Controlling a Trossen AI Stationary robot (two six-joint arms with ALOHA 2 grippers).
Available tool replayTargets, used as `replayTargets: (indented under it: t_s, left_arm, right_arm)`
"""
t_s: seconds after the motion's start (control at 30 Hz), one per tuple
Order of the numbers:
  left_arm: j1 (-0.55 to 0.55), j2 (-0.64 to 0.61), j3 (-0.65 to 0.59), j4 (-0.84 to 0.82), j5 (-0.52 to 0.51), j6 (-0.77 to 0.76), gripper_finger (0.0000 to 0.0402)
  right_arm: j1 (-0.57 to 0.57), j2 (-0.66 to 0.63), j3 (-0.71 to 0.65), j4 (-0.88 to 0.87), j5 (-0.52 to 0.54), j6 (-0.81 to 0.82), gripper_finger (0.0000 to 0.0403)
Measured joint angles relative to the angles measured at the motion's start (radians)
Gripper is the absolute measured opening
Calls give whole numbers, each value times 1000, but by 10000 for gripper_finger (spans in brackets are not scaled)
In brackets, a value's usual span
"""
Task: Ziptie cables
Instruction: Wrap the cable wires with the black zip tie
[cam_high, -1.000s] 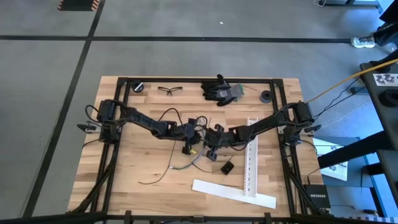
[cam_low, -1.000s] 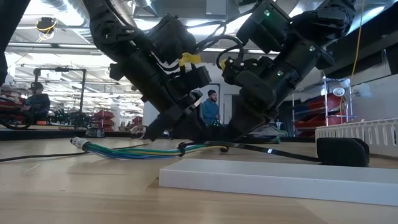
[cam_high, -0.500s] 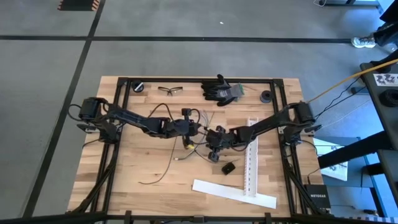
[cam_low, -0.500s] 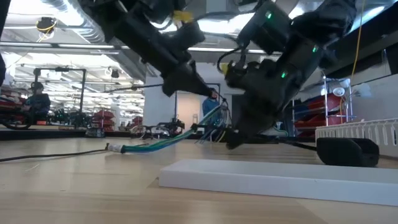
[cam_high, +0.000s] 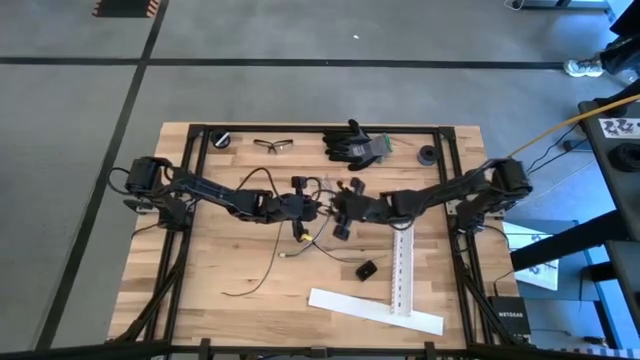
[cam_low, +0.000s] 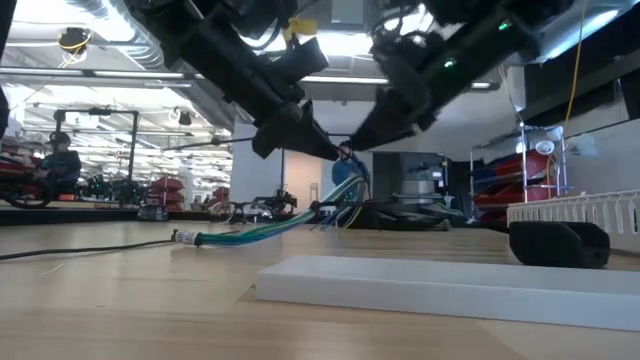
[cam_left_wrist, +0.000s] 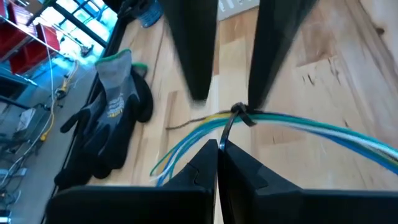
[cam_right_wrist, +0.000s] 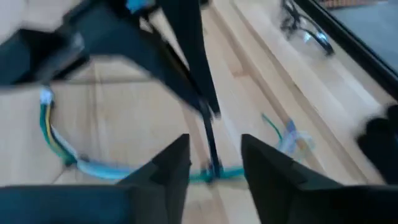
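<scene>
Here, mid-frame, the left gripper (cam_left_wrist: 217, 149) is clamped on the ziptie (cam_left_wrist: 227, 127) wrapping the cables (cam_left_wrist: 298, 127); the right gripper (cam_right_wrist: 214, 155) stands apart just beside them.

Black gloves (cam_high: 354, 145) w/ safety glasses (cam_high: 274, 145) beside them at far table edge (both flat). White perforated strip (cam_high: 404, 250) & plain white bar (cam_high: 375, 311) near front; small black box (cam_high: 367, 269) btwn.

Right gripper (cam_low: 365, 135): lifted off the table, fingers parted, let go of the ziptie (cam_left_wrist: 225, 127).
Left gripper (cam_low: 325, 152): raised earlier, now pinching the ziptie.
Cables (cam_low: 270, 225): one end pulled up off the table.
</scene>
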Motion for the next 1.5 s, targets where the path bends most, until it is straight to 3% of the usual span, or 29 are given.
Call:
replayTargets:
  t_s: [0.1,0.23,0.33,0.43,0.57,0.77,1.0,1.2,1.5]
  left_arm:
    - [0,0,0,9,0,0,0]
    - [0,0,0,11,0,-1,0]
    - [0,0,0,14,0,0,0]
    - [0,0,0,17,-13,2,0]
    - [0,-6,0,8,-76,30,0]
    - [23,-99,-24,9,-106,28,0]
    - [95,-251,-146,9,-121,-52,0]
    - [93,-285,-169,-50,-117,-147,5]
    - [75,-284,-169,-310,-80,-363,96]
  right_arm:
    - [-38,30,-1,11,-51,-9,156]
    - [-55,62,-1,49,-138,-19,149]
    - [-53,81,-1,47,-121,-33,104]
    - [-53,80,-1,48,-128,-58,24]
    - [-45,80,-1,43,-130,-49,8]
    - [-11,88,-26,35,-120,2,4]
    - [32,91,-97,29,-88,108,2]
    - [40,91,-97,64,-87,114,12]
    - [39,87,-97,74,-87,135,66]
